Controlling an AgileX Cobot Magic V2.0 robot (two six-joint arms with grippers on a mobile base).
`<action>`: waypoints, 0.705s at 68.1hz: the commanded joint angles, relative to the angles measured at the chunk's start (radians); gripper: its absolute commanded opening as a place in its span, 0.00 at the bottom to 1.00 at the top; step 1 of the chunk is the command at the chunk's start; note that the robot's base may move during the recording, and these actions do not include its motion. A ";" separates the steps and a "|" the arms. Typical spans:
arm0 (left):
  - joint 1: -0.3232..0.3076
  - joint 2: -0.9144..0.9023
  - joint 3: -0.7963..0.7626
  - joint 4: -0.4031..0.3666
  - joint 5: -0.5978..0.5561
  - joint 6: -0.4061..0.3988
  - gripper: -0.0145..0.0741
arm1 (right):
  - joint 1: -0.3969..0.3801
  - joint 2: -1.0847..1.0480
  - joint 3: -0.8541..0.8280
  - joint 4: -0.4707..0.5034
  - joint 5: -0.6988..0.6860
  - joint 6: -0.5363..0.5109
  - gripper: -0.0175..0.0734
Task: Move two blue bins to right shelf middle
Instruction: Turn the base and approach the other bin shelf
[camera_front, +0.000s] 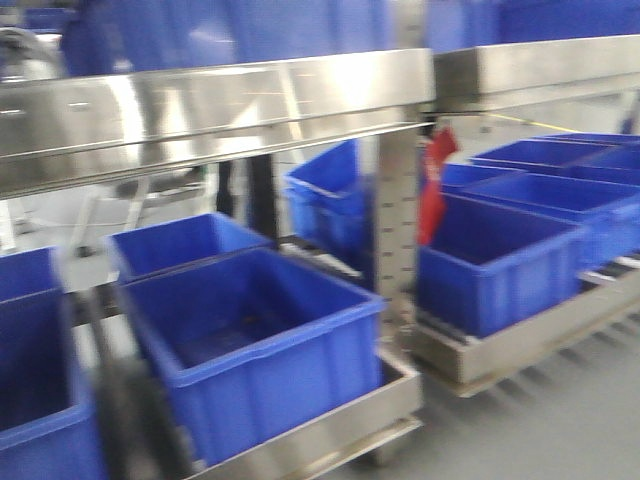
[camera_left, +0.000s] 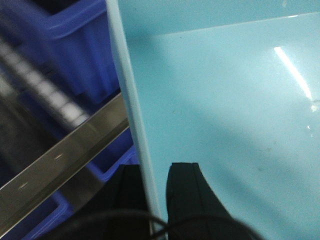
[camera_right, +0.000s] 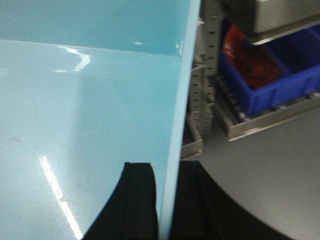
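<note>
Wrist-mounted views alone show left claw (camera_left: 158, 174) and right claw (camera_right: 167, 171) pinching cyan bin (camera_left: 225, 100) walls

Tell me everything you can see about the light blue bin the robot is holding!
The light-blue bin is pale cyan, smooth glossy plastic; light glints off its bare floor. Only its inside and thin upright side walls show. The left gripper pinches one wall, the right gripper apparently the opposite one, a black finger each side. It is held beside a steel shelf with dark blue bins. The front view misses it.
</note>
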 joint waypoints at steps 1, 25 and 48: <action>-0.006 -0.020 -0.012 -0.007 -0.032 0.017 0.04 | -0.004 -0.008 -0.013 -0.018 -0.040 -0.017 0.01; -0.006 -0.020 -0.012 -0.007 -0.032 0.017 0.04 | -0.004 -0.008 -0.013 -0.018 -0.040 -0.017 0.01; -0.006 -0.020 -0.012 -0.007 -0.032 0.017 0.04 | -0.004 -0.008 -0.013 -0.018 -0.040 -0.017 0.01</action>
